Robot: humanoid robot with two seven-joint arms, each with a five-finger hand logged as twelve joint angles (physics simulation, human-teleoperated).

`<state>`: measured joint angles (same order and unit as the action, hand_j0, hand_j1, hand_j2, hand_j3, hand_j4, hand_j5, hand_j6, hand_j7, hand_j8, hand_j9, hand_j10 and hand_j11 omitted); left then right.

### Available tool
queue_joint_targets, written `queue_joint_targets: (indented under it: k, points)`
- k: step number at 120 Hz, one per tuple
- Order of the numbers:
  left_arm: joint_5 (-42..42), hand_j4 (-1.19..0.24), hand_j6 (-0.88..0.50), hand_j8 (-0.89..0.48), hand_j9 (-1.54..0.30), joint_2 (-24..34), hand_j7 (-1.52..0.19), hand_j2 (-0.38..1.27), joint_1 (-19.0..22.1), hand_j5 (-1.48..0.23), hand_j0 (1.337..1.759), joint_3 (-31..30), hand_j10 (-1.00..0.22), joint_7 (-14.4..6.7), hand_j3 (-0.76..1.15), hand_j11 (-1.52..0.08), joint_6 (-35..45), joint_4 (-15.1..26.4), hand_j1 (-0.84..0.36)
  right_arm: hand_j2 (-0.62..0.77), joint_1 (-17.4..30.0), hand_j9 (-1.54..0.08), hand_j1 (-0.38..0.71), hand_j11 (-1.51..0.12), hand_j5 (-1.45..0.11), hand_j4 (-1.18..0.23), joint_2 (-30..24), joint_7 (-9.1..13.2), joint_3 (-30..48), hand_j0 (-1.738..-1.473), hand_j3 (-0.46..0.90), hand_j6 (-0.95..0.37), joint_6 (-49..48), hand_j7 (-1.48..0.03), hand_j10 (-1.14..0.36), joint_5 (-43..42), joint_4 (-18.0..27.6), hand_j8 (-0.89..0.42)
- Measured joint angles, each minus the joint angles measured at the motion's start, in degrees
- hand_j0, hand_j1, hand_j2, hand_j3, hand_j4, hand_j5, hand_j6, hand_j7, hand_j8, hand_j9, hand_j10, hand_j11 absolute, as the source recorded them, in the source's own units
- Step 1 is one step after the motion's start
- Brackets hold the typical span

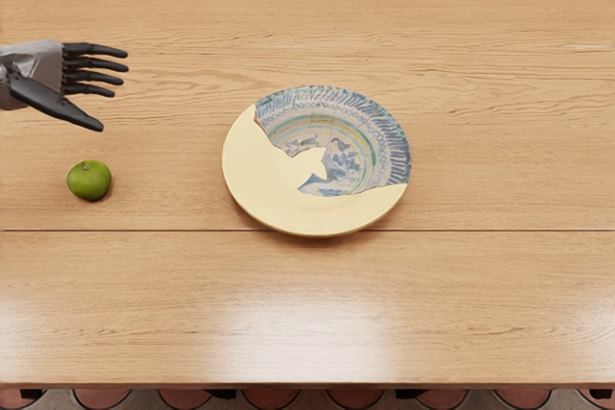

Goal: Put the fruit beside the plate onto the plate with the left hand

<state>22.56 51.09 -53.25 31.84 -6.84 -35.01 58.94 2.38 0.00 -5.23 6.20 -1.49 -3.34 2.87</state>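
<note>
Wooden table (307,304) is seen below; the left hand (67,79) is held flat, fingers extended, empty, above the green fruit (89,180), left of the plate (269,184).

The left hand (46,76) enters from the left edge of the head view, in the upper part of the frame. Only the wrist end of the arm shows; the rest is cut off by the edge. The palm housing is grey and the digits are dark. The four fingers (96,63) are extended and point to the right, stacked nearly parallel with narrow gaps between them. The thumb (60,105) is set apart below them, stretched down and to the right. The hand is spread and holds nothing.
</note>
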Motion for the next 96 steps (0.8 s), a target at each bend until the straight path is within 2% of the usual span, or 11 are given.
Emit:
queue_joint_targets:
  k: [33, 51, 58, 68, 78, 96]
  points:
    - [-1.51, -0.25, -0.25, -0.25, -0.32, 1.47, -0.32, 0.05, 0.26, -0.32, 1.658, -0.04, -0.25, -0.15, 0.0, -0.32, 0.0, 0.18, 0.06, -0.01, 0.05, -0.05, -0.3, -0.05, -0.05, -0.04, 0.0, -0.04, 0.04, -1.658, 0.0, -0.04, 0.0, -0.05, -0.04, 0.0, -0.04, -0.04]
    - [-1.16, -0.25, -0.25, -0.25, -0.32, 7.0, -0.32, 0.05, 1.84, -0.32, 1.658, -0.11, -0.25, -3.22, 0.0, -0.32, 0.0, 0.62, 0.06, -0.01, 0.05, -0.05, -0.3, -0.05, -0.05, -0.04, 0.0, -0.04, 0.04, -1.658, 0.0, -0.04, 0.0, -0.05, -0.04, 0.0, -0.04, -0.04]
    - [0.32, -0.25, -0.25, -0.25, -0.32, 10.06, -0.32, 0.05, 2.55, -0.32, 1.658, -0.15, -0.25, -3.79, 0.0, -0.32, -0.01, 4.02, 0.06, -0.01, 0.06, -0.05, -0.3, -0.05, -0.05, -0.04, 0.0, -0.05, 0.04, -1.658, 0.0, -0.04, 0.0, -0.05, -0.04, 0.0, -0.03, -0.04]
    - [3.06, -0.25, -0.25, -0.25, -0.32, 14.22, -0.32, 0.05, 3.92, -0.32, 1.658, -0.34, -0.25, -4.23, 0.0, -0.32, -0.01, 11.48, 0.06, -0.01, 0.05, -0.05, -0.3, -0.05, -0.05, -0.04, 0.0, -0.05, 0.04, -1.658, 0.0, -0.04, 0.0, -0.05, -0.04, 0.0, -0.02, -0.04]
    - [6.55, -0.25, -0.25, -0.25, -0.32, 14.65, -0.32, 0.05, 5.29, -0.32, 1.658, -0.62, -0.25, -4.43, 0.0, -0.32, 0.0, 18.05, 0.06, -0.01, 0.05, -0.05, -0.3, -0.05, -0.05, -0.04, 0.0, -0.05, 0.04, -1.658, 0.0, -0.04, 0.0, -0.05, -0.04, 0.0, -0.01, -0.04]
    - [11.51, -0.25, -0.25, -0.25, -0.32, 15.05, -0.32, 0.05, 6.44, -0.32, 1.658, -0.79, -0.25, -4.55, 0.0, -0.32, 6.01, 24.44, 0.06, -0.01, 0.05, -0.05, -0.3, -0.05, -0.05, -0.04, 0.0, -0.05, 0.04, -1.658, 0.0, -0.04, 0.0, -0.05, -0.04, 0.0, -0.01, -0.04]
